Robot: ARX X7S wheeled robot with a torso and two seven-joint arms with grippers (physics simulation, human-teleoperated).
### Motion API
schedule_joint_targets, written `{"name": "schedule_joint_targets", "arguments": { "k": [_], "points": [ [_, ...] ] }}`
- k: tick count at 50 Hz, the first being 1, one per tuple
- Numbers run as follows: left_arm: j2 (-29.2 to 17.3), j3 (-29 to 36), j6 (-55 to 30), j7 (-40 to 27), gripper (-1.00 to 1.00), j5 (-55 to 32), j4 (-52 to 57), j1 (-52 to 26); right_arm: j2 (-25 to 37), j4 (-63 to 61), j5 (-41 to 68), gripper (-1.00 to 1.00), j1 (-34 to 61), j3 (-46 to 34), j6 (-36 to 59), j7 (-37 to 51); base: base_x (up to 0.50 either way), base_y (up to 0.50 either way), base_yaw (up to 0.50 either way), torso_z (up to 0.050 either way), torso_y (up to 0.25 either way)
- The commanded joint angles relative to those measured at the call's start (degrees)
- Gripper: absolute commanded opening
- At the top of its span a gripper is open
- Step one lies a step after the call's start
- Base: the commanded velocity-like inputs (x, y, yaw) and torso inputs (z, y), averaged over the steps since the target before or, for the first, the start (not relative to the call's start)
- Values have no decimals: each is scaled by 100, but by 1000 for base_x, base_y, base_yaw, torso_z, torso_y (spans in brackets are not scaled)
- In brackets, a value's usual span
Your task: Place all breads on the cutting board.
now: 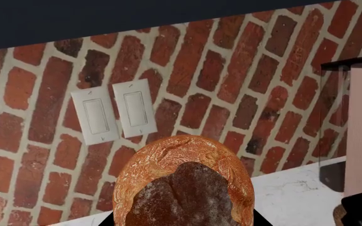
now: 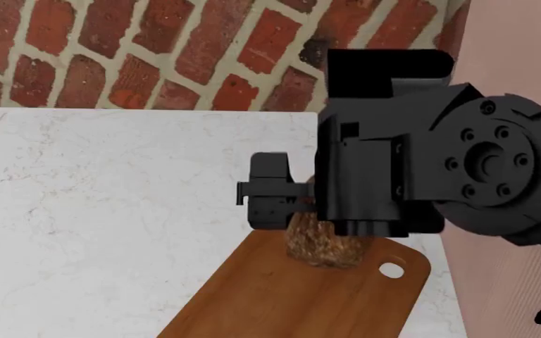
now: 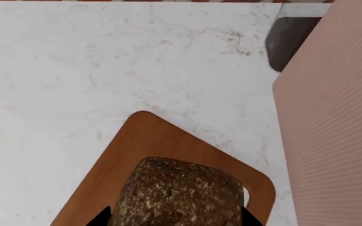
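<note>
My right gripper (image 3: 175,219) is shut on the dark brown speckled loaf (image 3: 181,195), with a black fingertip on each side. It holds the loaf over the wooden cutting board (image 3: 149,141), near the corner with the small hole. In the head view the loaf (image 2: 325,246) hangs under the right gripper (image 2: 327,232) with its lower end at the board (image 2: 280,303); I cannot tell if they touch. My left gripper (image 1: 184,222) is shut on a reddish-orange crusty bread (image 1: 181,183), held up facing the brick wall. The left arm is out of the head view.
A white marble counter (image 2: 110,211) spreads to the left of the board. A tall pink appliance (image 3: 338,122) stands close on the right. The brick wall (image 1: 231,70) carries two white switches (image 1: 115,113). A dark object (image 3: 288,35) sits by the pink appliance.
</note>
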Motion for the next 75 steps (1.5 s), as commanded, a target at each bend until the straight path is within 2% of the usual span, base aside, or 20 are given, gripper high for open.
{"name": "schedule_joint_targets", "arguments": {
  "k": [1, 7, 23, 51, 73, 74, 75],
  "points": [
    [-16, 6, 112, -19, -100, -3, -12, 74, 34, -102, -94, -100, -37, -9, 194, 14, 0, 0, 0, 0, 0],
    [75, 69, 63, 36, -100, 136, -44, 118, -103, 8, -217, -100, -193, -82, 236, -99, 0, 0, 0, 0, 0],
    [-33, 15, 146, 24, -100, 33, 31, 149, -330, 218, -369, -100, -468, -199, 266, -215, 0, 0, 0, 0, 1],
    [-107, -85, 200, 157, -100, 165, 41, 347, -448, 488, -521, -100, -855, -300, 211, -370, 0, 0, 0, 0, 0],
    [-129, 0, 218, 92, -100, 66, 35, 189, -468, 455, -629, -100, -1035, -324, 214, -462, 0, 0, 0, 0, 0],
    [-125, -20, 216, 115, -100, 124, 56, 256, -479, 376, -729, 100, -977, -364, 262, -417, 0, 0, 0, 0, 0],
    [-125, -17, 222, 114, -100, 118, 50, 259, -467, 343, -700, 100, -944, -351, 327, -450, 0, 0, 0, 0, 0]
  ]
}}
